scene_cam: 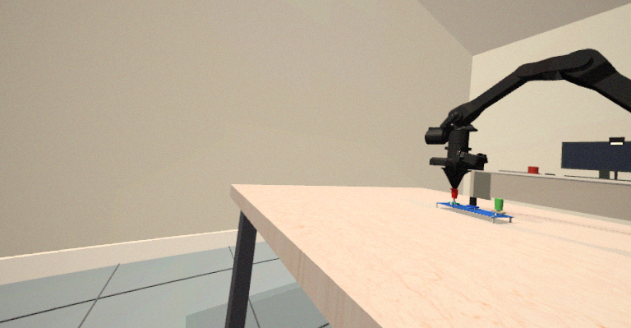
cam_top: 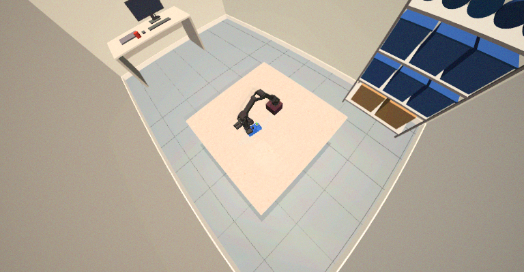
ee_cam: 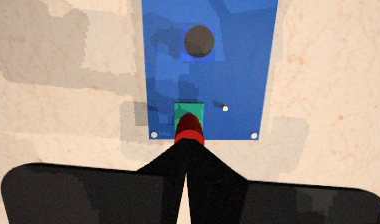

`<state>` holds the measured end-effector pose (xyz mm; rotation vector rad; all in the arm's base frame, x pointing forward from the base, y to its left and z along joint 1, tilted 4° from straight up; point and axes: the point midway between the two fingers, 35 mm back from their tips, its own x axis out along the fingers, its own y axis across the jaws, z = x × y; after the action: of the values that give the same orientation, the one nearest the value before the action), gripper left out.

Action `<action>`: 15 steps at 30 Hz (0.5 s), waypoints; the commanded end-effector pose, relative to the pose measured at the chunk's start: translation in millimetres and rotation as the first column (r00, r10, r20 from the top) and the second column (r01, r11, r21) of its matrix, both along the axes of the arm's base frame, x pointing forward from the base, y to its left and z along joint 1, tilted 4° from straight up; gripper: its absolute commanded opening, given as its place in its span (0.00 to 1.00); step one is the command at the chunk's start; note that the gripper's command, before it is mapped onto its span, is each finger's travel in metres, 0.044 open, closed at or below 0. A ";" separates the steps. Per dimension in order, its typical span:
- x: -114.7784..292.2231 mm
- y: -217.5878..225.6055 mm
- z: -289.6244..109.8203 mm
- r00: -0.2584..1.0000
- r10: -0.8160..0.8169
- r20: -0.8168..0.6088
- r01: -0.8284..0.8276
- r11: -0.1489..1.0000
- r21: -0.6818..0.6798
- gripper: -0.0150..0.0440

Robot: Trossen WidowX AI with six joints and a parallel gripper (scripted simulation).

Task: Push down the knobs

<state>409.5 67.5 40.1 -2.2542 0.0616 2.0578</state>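
A blue circuit board (cam_top: 256,130) (scene_cam: 475,211) (ee_cam: 236,65) stands on short legs on the table. My gripper (cam_top: 245,127) (scene_cam: 453,187) (ee_cam: 187,145) is shut, with nothing between the fingers, and points straight down. Its closed tips rest on top of the red knob (scene_cam: 453,193) (ee_cam: 189,128) at the board's near end. The red knob sits over a green potentiometer (ee_cam: 181,109). A black knob (scene_cam: 472,200) (ee_cam: 199,41) sits mid-board. A green knob (cam_top: 257,125) (scene_cam: 498,204) stands at the far end, out of the wrist view.
The arm's dark red base block (cam_top: 273,106) stands behind the board. The table's near edge (scene_cam: 273,219) is far to the left of the board. A desk with a monitor (cam_top: 144,6) and a shelf unit (cam_top: 439,58) stand at the walls.
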 end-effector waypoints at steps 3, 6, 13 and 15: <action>0.5 1.2 -8.0 1.000 0.004 -0.007 -0.004 1.000 0.004 0.25; 0.6 1.3 -9.1 1.000 0.004 -0.007 -0.004 1.000 0.004 0.25; 0.7 1.3 -10.5 1.000 0.004 -0.007 -0.004 1.000 0.004 0.25; 0.7 1.3 -10.5 1.000 0.004 -0.007 -0.004 1.000 0.004 0.25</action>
<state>409.7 67.6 37.9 -2.2548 0.0613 2.0572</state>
